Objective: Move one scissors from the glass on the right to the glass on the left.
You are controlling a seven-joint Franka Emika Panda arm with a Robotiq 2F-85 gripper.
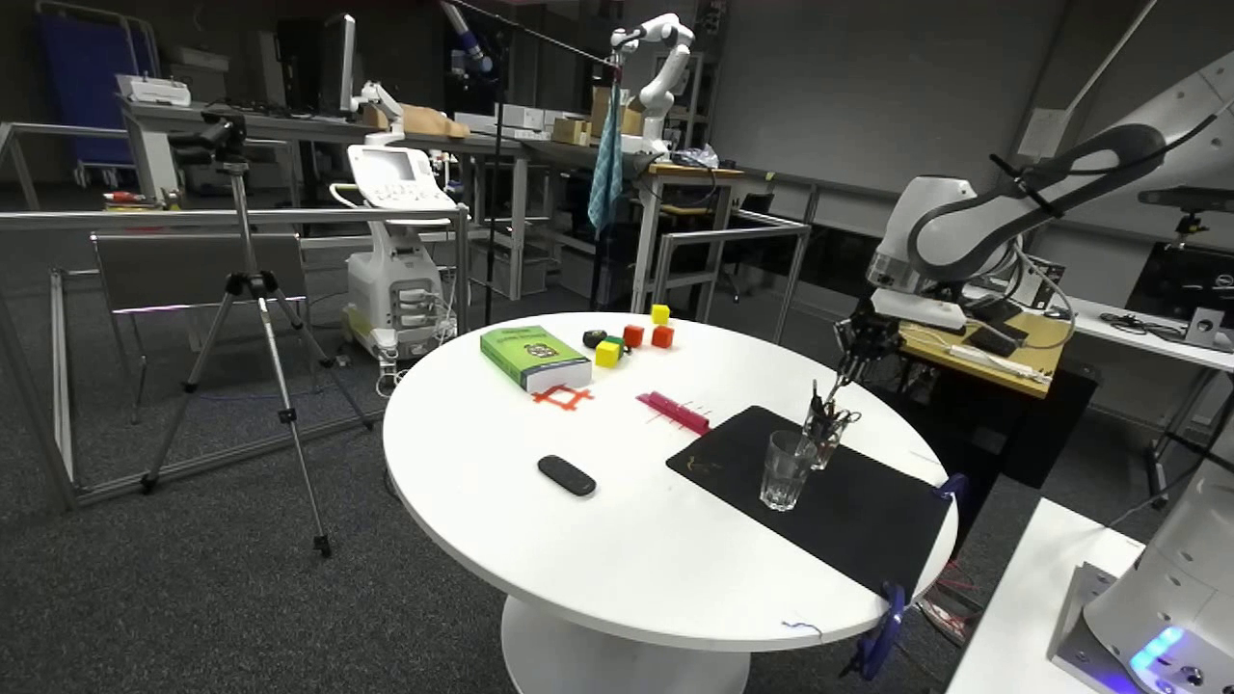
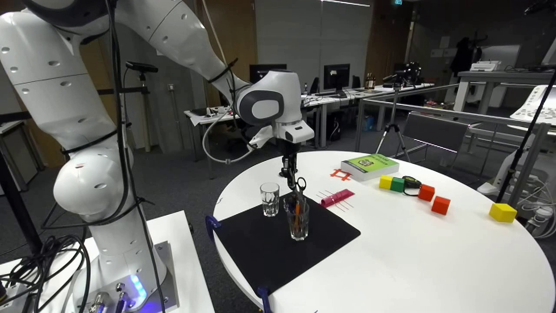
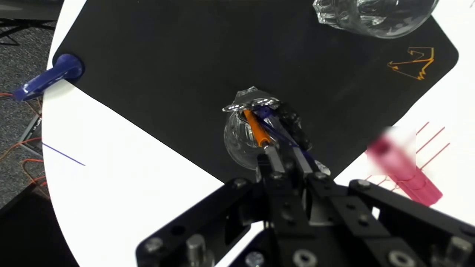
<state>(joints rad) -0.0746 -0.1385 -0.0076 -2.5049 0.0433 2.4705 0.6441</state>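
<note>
A clear glass [image 1: 819, 455] holds dark-handled scissors [image 1: 848, 418], an orange-handled tool [image 2: 297, 215] and other slim items. This glass also shows in an exterior view [image 2: 299, 234] and in the wrist view [image 3: 237, 142]. Another clear glass [image 1: 786, 474], with nothing seen in it, stands beside it; it shows in an exterior view [image 2: 270, 201] and at the wrist view's top right [image 3: 374, 16]. My gripper [image 3: 288, 159] points down just above the filled glass. Its fingertips are close together, with something dark between them; whether they grip it is unclear. A scissors handle [image 2: 300, 189] shows beside the fingertips.
Both glasses stand on a black mat [image 2: 269, 261] held by blue clamps [image 1: 882, 631] at the table edge. A pink tube [image 2: 337, 198] lies near the mat. A dark oblong case [image 1: 567, 475], a green book [image 1: 535, 357] and coloured cubes [image 2: 441, 205] lie farther off.
</note>
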